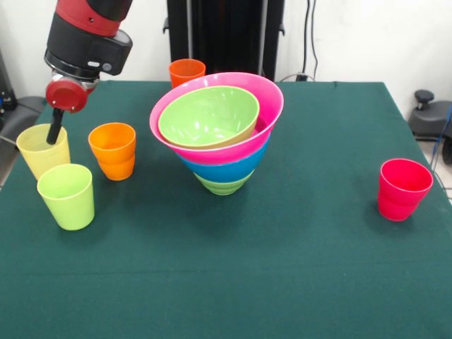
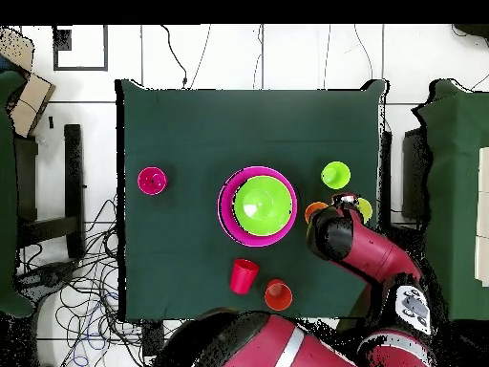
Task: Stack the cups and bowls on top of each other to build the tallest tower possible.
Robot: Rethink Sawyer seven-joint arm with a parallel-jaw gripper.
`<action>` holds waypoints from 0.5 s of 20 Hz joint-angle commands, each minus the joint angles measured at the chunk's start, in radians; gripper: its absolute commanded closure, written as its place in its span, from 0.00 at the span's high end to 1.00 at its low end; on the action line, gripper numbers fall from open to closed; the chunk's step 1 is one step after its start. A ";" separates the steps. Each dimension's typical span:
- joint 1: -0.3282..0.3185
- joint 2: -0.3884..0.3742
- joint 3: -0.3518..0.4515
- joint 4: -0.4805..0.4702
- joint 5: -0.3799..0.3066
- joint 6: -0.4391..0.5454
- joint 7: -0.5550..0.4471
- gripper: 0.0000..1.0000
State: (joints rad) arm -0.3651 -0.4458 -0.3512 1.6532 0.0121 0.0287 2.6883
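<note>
You have the tower (image 1: 216, 134) of nested bowls mid-table, and the gripper (image 1: 54, 133) hanging directly over the pale yellow cup (image 1: 42, 150) by the table's (image 1: 296, 268) edge, one dark finger inside its rim; jaw state cannot be told.

- The red and black arm (image 1: 88, 32) is entering from above at the front view's upper left, wrist pointing down.
- The end effector (image 1: 54, 133) is hanging low; one dark finger (image 1: 54, 131) is showing, and whether it is spread or closed is unclear.
- In the overhead view the arm is reaching from the base toward the right.
</note>
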 commanded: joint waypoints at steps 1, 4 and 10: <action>-0.011 0.089 0.131 0.034 -0.081 -0.059 0.011 1.00; -0.018 0.088 0.135 0.037 -0.087 -0.062 0.006 1.00; -0.025 0.093 0.140 0.042 -0.094 -0.076 0.015 1.00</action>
State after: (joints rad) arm -0.3742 -0.4071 -0.3498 1.6533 -0.0119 -0.0030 2.6883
